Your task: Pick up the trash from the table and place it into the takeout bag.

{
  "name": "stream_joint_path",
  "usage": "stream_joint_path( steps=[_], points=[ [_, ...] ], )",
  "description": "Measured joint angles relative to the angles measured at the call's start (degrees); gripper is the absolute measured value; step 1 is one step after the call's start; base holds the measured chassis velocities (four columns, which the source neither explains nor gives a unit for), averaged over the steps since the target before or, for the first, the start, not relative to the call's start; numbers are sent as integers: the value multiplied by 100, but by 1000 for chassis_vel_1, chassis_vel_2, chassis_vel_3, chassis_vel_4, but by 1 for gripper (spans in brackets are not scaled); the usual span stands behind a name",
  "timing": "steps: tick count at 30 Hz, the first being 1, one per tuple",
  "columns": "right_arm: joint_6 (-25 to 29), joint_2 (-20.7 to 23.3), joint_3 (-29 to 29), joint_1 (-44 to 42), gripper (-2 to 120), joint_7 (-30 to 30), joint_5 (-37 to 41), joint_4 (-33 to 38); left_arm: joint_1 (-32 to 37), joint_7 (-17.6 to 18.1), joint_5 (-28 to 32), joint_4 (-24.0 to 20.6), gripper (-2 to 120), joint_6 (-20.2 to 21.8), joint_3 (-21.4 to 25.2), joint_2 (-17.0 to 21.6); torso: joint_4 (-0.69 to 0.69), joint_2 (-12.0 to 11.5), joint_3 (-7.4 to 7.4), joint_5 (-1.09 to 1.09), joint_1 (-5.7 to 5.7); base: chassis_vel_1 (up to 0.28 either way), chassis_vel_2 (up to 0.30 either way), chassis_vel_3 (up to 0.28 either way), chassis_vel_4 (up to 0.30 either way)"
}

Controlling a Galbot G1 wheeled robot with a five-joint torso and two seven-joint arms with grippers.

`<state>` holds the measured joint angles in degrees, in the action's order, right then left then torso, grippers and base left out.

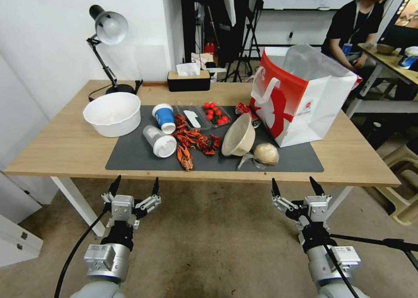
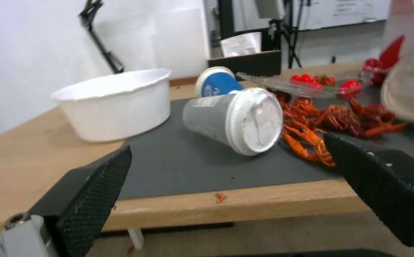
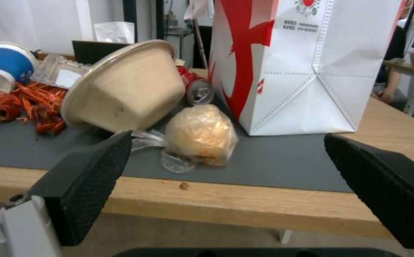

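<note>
Right gripper apart before wrapped lump.

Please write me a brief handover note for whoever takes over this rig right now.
Left pincer: open, empty, in front of the table.
Right pincer: open, empty, likewise.
On the mat: paper bowl tipped on its side, wrapped lump, blue-and-white cup and lidded clear cup lying down, red can by the takeout bag.
Done: nothing picked up yet.
Left: bag all five.
</note>
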<state>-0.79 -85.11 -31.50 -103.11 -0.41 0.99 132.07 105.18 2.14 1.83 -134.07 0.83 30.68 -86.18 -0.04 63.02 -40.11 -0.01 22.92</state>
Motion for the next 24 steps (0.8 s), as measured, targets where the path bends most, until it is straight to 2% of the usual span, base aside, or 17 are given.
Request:
stream_joint_path(
  steps=[1, 2, 3, 4, 6, 7, 10, 12, 24],
  points=[
    [-45, 74, -3, 1, 100, -26, 54, 26, 141, 60, 55, -122, 100, 20, -25, -11, 9, 1, 0, 4, -1, 0, 0, 0, 0],
    [-70, 96, 1, 5, 100, -41, 88, 32, 186, 99, 99, -156, 100, 52, -30, -13, 6, 1, 0, 10, -2, 0, 0, 0, 0],
    [-227, 250, -9, 1, 100, -127, 274, 92, 375, 268, 294, -380, 100, 158, -109, -35, 0, 0, 0, -7, -1, 0, 0, 0, 0],
    [-227, 250, -9, 1, 100, -127, 274, 92, 375, 268, 294, -380, 100, 158, -109, -35, 0, 0, 0, -7, -1, 0, 0, 0, 0],
    [-614, 647, -35, 20, 100, -354, 758, 259, 703, 469, 633, -713, 100, 316, -212, -52, 7, 1, 0, 10, -2, 0, 0, 0, 0],
    [-774, 817, -63, 34, 100, -451, 963, 326, 744, 477, 708, -742, 100, 339, -232, -45, 7, 1, 0, -2, -2, 0, 0, 0, 0],
    [-899, 946, -136, 67, 100, -508, 1094, 335, 724, 454, 766, -741, 100, 333, -226, -30, 4, 1, 0, 5, -2, 0, 0, 0, 0],
    [-930, 970, -180, 73, 100, -525, 1102, 342, 661, 413, 835, -683, 100, 268, -206, 12, 2, 0, 0, 0, -1, 0, 0, 0, 0],
    [-912, 957, -242, 23, 100, -522, 1032, 344, 473, 298, 937, -464, 100, 110, -98, 115, 3, 0, 0, 1, -1, 0, 0, 0, 0]
  ],
)
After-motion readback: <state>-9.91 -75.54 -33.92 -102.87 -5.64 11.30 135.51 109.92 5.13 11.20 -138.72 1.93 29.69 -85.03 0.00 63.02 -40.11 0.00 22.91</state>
